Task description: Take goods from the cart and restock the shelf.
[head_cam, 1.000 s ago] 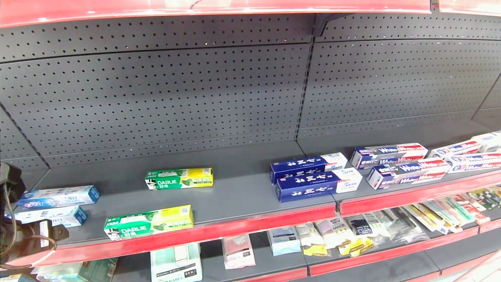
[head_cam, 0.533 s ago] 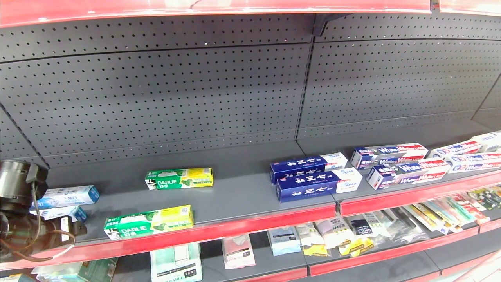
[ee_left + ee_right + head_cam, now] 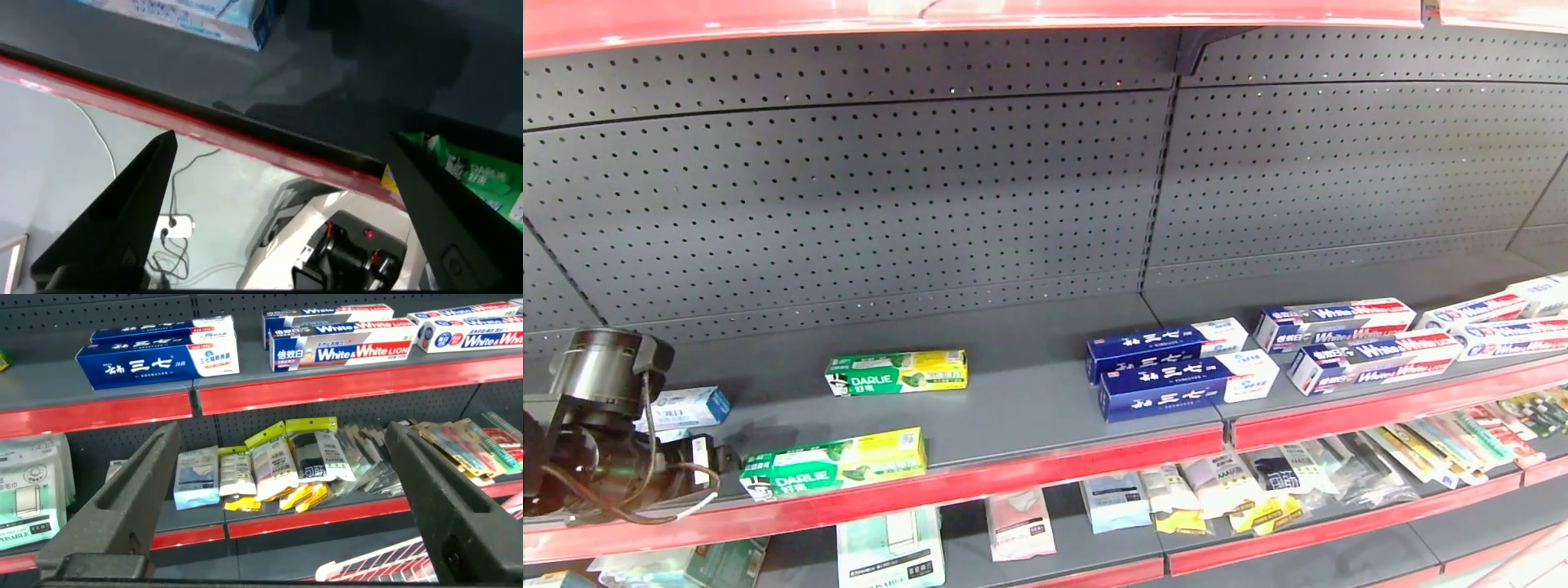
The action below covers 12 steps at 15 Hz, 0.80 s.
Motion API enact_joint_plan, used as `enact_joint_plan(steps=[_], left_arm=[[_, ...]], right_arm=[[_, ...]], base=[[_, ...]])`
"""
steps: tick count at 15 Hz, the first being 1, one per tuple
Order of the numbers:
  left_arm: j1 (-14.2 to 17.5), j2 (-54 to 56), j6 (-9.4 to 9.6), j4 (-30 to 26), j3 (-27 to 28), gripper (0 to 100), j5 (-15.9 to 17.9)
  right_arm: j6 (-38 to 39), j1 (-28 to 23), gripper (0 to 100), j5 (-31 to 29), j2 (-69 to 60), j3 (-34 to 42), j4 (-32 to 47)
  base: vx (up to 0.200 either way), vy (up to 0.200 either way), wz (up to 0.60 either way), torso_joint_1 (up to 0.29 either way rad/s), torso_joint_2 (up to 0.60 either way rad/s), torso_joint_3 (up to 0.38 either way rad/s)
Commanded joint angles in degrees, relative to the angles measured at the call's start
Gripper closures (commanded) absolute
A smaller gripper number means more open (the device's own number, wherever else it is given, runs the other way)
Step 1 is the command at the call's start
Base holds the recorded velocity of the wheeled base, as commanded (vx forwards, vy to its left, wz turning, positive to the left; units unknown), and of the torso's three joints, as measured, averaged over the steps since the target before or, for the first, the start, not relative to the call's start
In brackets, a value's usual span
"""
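Two grippers stand with their fingers wide apart and nothing between them. The left gripper [image 3: 282, 137] is at the red front edge [image 3: 245, 131] of the shelf [image 3: 1029, 384], at its left end, near a pale blue box [image 3: 188, 18] and the front green box [image 3: 833, 462]; the right gripper [image 3: 283, 425] faces the lower shelf [image 3: 327, 516] with its small packets [image 3: 274, 465], below the dark blue boxes [image 3: 155, 355].

The goods of this task are long toothpaste cartons; those in view lie flat on the shelf in pairs, one behind the other, green in the middle, dark blue to the right, then white-and-blue boxes [image 3: 1372, 359] further right. A white wire grid [image 3: 384, 563] under the right gripper is perhaps the cart; I cannot tell if goods are in it.

I judge that no carton is in hand and a new one must be fetched. Such a carton is probably light and stiff along its length; the thin card walls can dent under a hard squeeze, and the glossy print looks a little slippery. It seems best to take it across the narrow width, at the middle of its length, so that it does not tip.
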State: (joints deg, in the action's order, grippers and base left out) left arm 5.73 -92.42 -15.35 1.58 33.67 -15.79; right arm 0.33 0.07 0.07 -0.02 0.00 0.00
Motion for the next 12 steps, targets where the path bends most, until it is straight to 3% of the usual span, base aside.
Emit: enact_joint_plan(steps=[1,12], left_arm=[[-0.19,-0.92,-0.03,0.35,-0.01,0,-0.03],[-3.09,-2.33,-0.03,0.96,2.28,0,-0.21]], right_arm=[[0.02,0.01,0,0.01,0.11,0.00,0.00],[0.02,0.01,0,0.01,0.11,0.00,0.00]], base=[[0.000,0.000,0.00,0.000,0.00,0.000],[0.000,0.000,0.00,0.000,0.00,0.000]])
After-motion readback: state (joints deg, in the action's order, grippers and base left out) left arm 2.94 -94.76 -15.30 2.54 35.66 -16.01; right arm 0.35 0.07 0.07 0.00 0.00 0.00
